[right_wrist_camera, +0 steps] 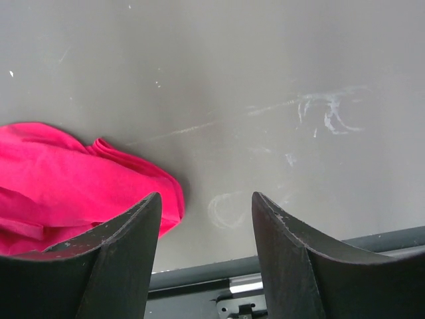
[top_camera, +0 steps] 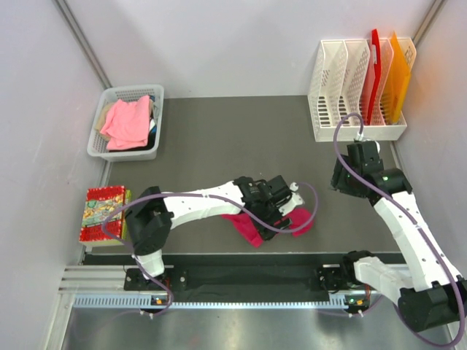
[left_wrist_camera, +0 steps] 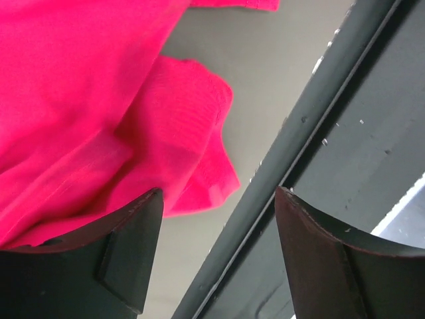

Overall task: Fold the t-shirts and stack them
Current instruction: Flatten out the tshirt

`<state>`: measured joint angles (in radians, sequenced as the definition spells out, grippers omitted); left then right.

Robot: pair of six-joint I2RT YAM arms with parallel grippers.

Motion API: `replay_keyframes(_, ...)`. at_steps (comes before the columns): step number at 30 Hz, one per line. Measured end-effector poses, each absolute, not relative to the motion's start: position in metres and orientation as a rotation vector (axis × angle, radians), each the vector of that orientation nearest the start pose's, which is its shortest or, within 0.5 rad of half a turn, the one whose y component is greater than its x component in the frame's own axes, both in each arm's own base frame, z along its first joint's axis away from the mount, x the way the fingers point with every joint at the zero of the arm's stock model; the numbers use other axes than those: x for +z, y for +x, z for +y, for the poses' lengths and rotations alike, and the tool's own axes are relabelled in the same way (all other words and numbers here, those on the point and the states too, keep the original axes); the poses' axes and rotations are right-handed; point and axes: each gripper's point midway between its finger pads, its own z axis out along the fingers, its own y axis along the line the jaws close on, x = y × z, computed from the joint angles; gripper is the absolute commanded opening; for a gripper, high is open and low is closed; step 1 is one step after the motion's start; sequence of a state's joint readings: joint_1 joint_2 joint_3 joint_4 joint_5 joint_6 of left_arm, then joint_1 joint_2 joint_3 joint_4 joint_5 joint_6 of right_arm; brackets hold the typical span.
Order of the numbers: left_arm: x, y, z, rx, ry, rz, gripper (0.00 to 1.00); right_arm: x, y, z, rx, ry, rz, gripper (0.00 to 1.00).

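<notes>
The left arm reaches from its base at the near-left corner far across to the right, low over the dark table (top_camera: 219, 138), its forearm nearly level and its wrist bent down. The left gripper (top_camera: 286, 205) hangs over the magenta t-shirt (top_camera: 252, 227); in the left wrist view its claw (left_wrist_camera: 219, 193) stands apart, with bare table and the near rail (left_wrist_camera: 319, 133) showing through the gap and cloth (left_wrist_camera: 80, 100) lying against one finger (left_wrist_camera: 126, 246) only, nothing pinched. The right arm rises from the near-right corner, folds at the elbow and points its gripper (top_camera: 343, 182) down at bare table, just right of the shirt. Its claw (right_wrist_camera: 206, 196) is also apart and holds nothing.

The magenta t-shirt is a crumpled heap near the table's front edge, under the left gripper. Its long axis runs roughly left to right, along that edge, and one rounded fold (right_wrist_camera: 60, 179) points toward the right gripper. Where the collar faces cannot be told.

A white file rack (top_camera: 343, 73) stands at the far right with a red board (top_camera: 374, 65) and an orange board (top_camera: 398, 69) upright in it. A white basket (top_camera: 98, 142) at the far left holds the salmon-pink t-shirt (top_camera: 128, 120), bunched on top of other cloth. A patterned red box (top_camera: 102, 215) lies beside the left arm's base, well clear of the shirt
</notes>
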<state>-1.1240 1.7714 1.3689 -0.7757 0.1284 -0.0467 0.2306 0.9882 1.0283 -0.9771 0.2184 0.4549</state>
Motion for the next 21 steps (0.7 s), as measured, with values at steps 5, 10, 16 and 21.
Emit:
replay_keyframes(5,0.058,0.142,-0.353,-0.398,1.508,2.478,0.73,0.184,0.23,0.033,0.028,0.372,2.44,0.57)
replay_keyframes(10,0.04,0.148,-0.353,-0.338,1.508,2.497,0.73,0.189,0.225,0.036,0.065,0.364,2.428,0.56)
replay_keyframes(16,0.029,0.154,-0.353,-0.294,1.512,2.497,0.29,0.192,0.222,0.04,0.101,0.344,2.421,0.55)
replay_keyframes(21,0.024,0.171,-0.348,-0.237,1.491,2.49,0.0,0.195,0.221,0.042,0.123,0.331,2.413,0.53)
